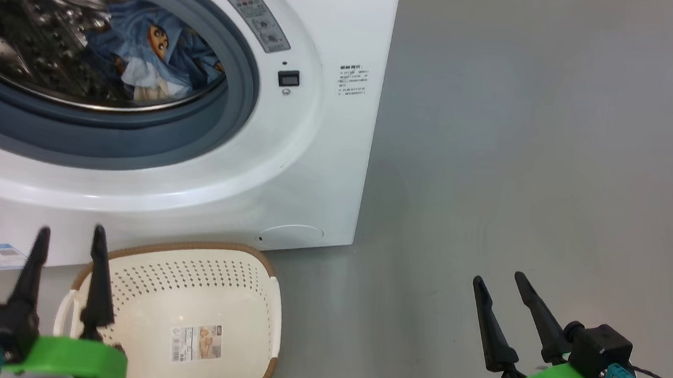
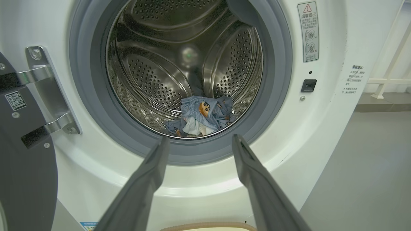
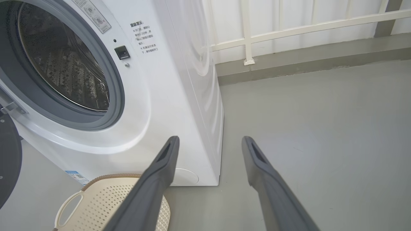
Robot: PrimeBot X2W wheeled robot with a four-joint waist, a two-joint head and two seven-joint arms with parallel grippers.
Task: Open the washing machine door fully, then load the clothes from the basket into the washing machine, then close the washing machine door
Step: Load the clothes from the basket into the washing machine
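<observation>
The big white front-loading washing machine [image 1: 314,169] stands on the grey floor [image 1: 527,169] with its porthole uncovered. Its round dark-rimmed door [image 2: 22,179] is swung out on the metal hinge [image 2: 48,93] at the left edge of the left wrist view. Only a slice of it shows, so how far it is open is hard to judge. The light blue printed clothes with some cream-white cloth [image 2: 202,115] lie in a crumpled heap at the bottom of the perforated steel drum [image 2: 154,80], inside the grey rubber gasket [image 2: 276,96]. The small cream-white perforated plastic basket with a brown rim [image 1: 183,273] sits on the floor just before the machine, its bottom label sticker [image 1: 197,343] in plain sight. The left hand [image 1: 72,230] hovers at the basket's left edge, fingers spread and gripping nothing. The right hand [image 1: 498,278] hangs over the floor well to the right, fingers likewise spread apart and empty.
</observation>
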